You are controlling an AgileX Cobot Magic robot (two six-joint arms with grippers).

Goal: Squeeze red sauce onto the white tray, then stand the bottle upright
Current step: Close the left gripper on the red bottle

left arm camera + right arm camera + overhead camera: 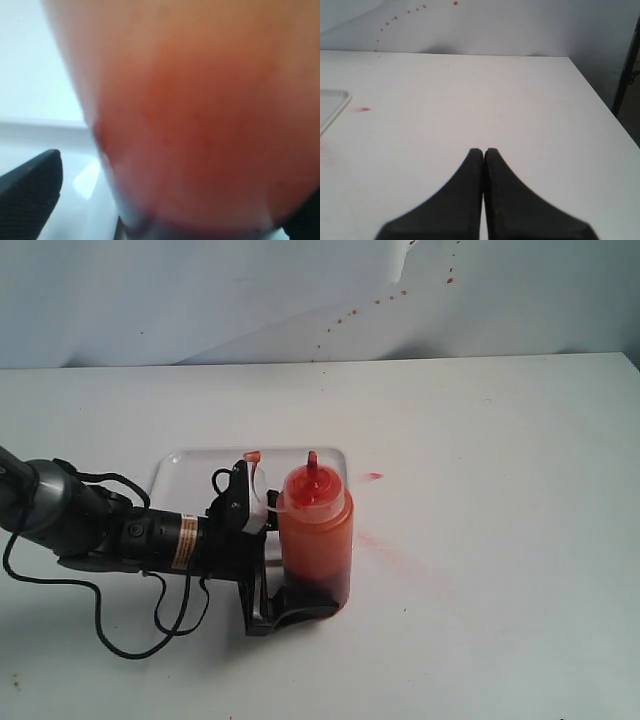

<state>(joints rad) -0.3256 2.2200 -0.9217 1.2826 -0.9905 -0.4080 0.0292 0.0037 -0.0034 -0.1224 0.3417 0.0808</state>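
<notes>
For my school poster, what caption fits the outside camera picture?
Sauce bottle stands upright by the white tray, open left gripper around its base.

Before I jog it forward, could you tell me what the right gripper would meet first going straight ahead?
The way looks free: bare table ahead of the right gripper, then probably the wall.

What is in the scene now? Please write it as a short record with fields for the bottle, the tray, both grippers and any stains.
bottle: standing upright, nozzle up
white tray: behind the bottle, partly hidden by the left gripper
left gripper: open, one jaw on each side of the bottle's base
right gripper: shut, empty, above the table
stains: red fleck and faint pink smear on the table, right of the bottle
</notes>
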